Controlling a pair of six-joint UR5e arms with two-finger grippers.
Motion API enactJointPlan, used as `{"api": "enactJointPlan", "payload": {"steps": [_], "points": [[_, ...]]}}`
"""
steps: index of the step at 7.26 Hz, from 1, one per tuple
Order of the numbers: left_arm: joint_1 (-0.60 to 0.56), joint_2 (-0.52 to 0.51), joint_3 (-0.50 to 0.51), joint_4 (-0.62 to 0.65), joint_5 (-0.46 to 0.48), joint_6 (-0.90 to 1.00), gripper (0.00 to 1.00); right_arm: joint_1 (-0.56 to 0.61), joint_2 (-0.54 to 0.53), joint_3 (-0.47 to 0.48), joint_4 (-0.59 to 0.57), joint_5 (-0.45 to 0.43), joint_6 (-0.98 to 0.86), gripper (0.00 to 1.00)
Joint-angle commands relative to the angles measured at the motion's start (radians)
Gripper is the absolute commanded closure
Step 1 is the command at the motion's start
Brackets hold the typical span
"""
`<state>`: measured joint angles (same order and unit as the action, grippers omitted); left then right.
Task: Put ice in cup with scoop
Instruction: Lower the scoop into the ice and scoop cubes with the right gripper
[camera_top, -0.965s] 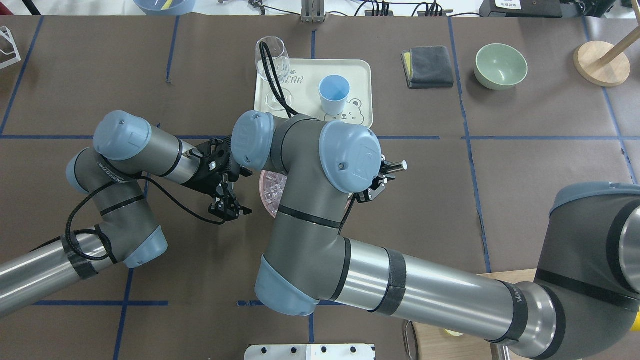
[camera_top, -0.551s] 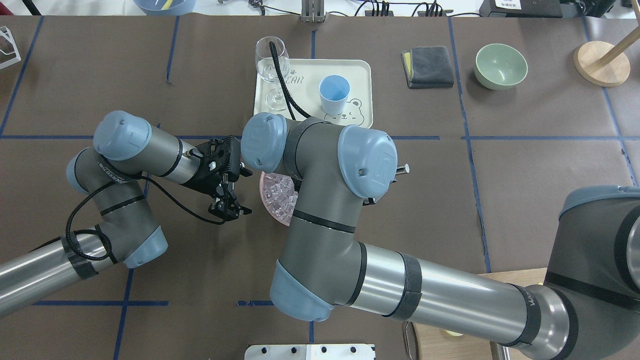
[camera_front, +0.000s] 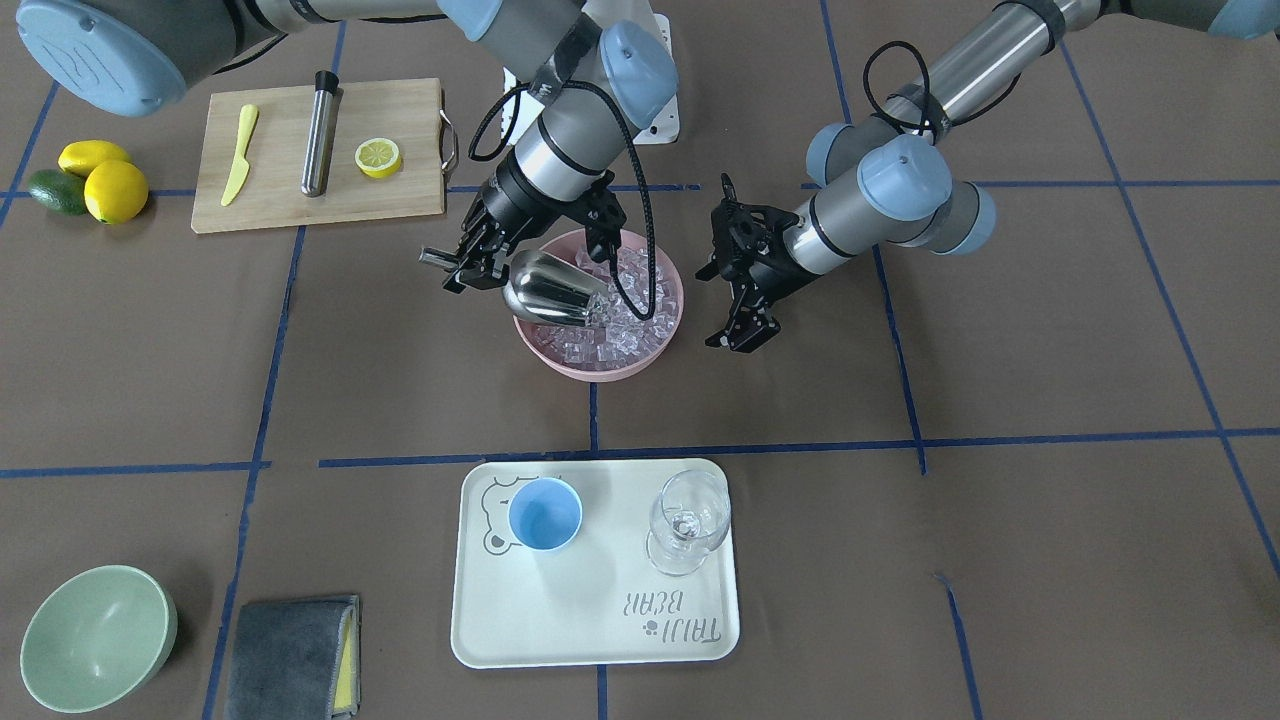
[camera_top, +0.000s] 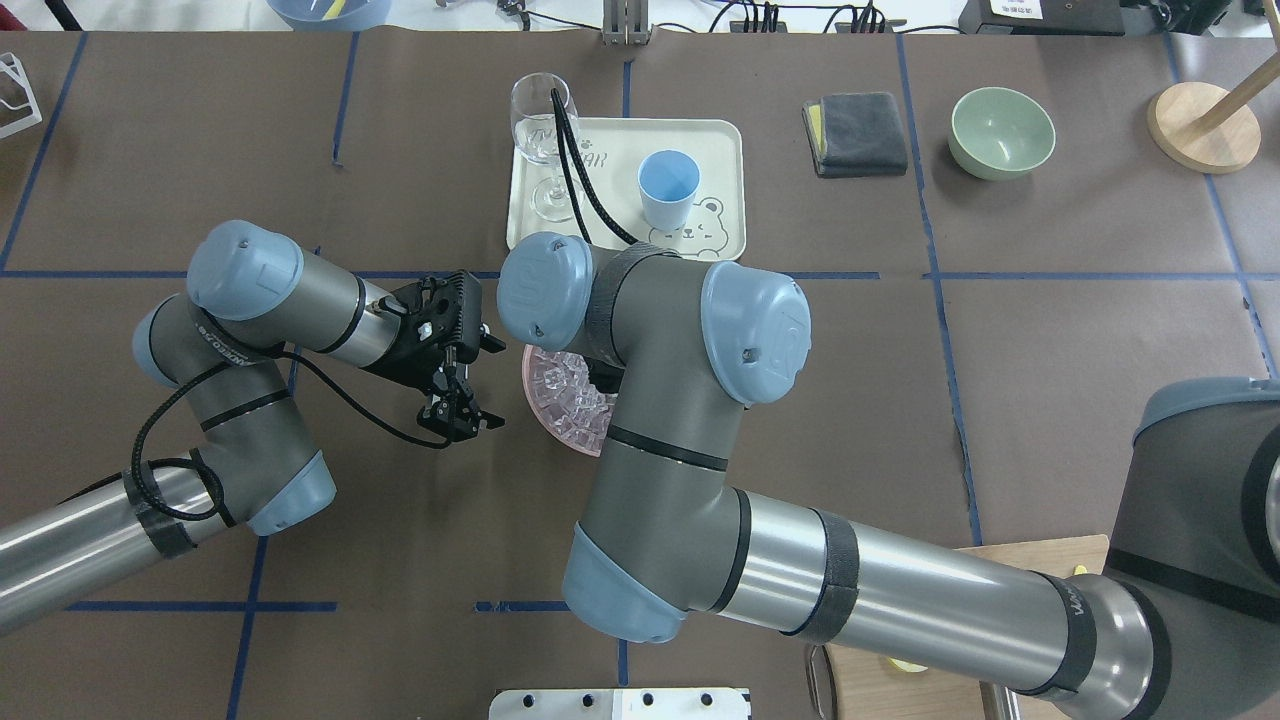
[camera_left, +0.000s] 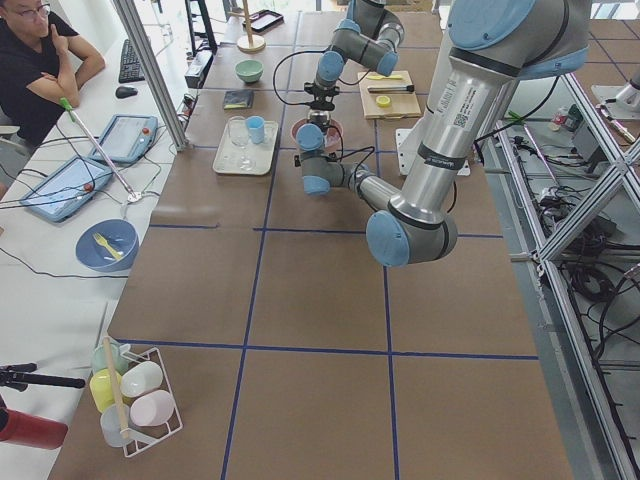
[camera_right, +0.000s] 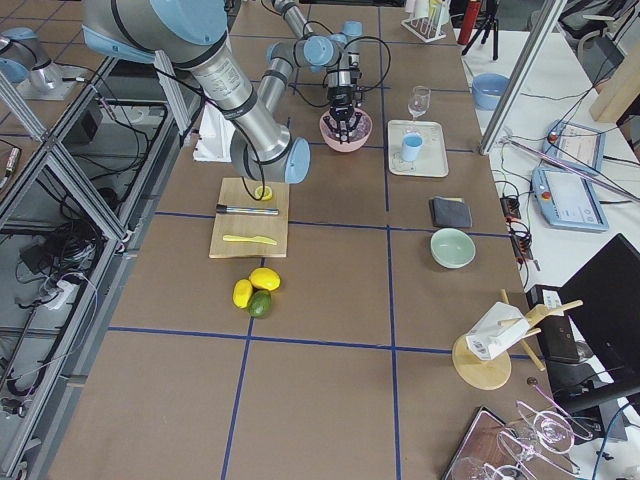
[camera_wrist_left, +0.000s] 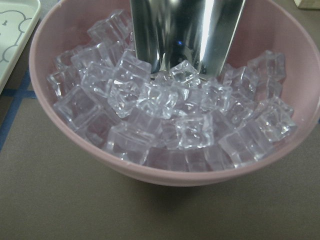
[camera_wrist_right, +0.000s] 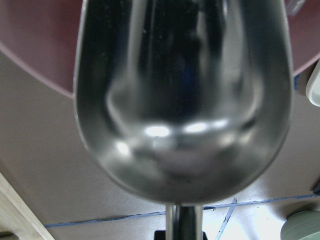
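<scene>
So the scoop (camera_front: 548, 288) is being gripped by its thin rod handle in the right pincer (camera_front: 470, 262), which is clenched tight around it. The rod's end is poking out past the fingers on the side away from the trough. The trough is being tipped mouth-down into the pink bowl (camera_front: 600, 372), and its front edge is being pushed in among the ice (camera_front: 625, 330). The left wrist view shows the cubes crowding right up against the steel lip. Whether any cubes are sitting inside the trough can't be told.

The left pincer (camera_front: 740, 335) is being held just beside the bowl on the robot's left. Its fingers are spread apart and pointing down, with nothing gripped and nothing touched.

The cup (camera_front: 545, 513) is standing upright on a cream tray (camera_front: 600, 620), well apart from both pincers and across a blue tape line on the worktop (camera_front: 900, 560) from the bowl. A wine glass (camera_front: 688, 520) is sharing that tray, apart from the cup. As for writing, "BEAR" can be read on the tray next to a bear drawing. The word with it looks like "TAIJI", though it's small.
</scene>
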<state>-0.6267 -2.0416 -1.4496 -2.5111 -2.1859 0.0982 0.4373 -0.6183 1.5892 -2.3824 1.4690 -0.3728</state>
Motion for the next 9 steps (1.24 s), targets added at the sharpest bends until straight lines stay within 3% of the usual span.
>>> {"api": "enactJointPlan", "payload": {"steps": [1, 9], "points": [[-0.001, 0.0, 0.0, 0.0, 0.0, 0.002, 0.0, -0.002, -0.027, 0.003, 0.06, 0.019, 0.0, 1.0], [-0.016, 0.001, 0.0, 0.002, 0.0, 0.006, 0.0, -0.002, -0.061, 0.031, 0.164, 0.054, 0.015, 1.0]]}}
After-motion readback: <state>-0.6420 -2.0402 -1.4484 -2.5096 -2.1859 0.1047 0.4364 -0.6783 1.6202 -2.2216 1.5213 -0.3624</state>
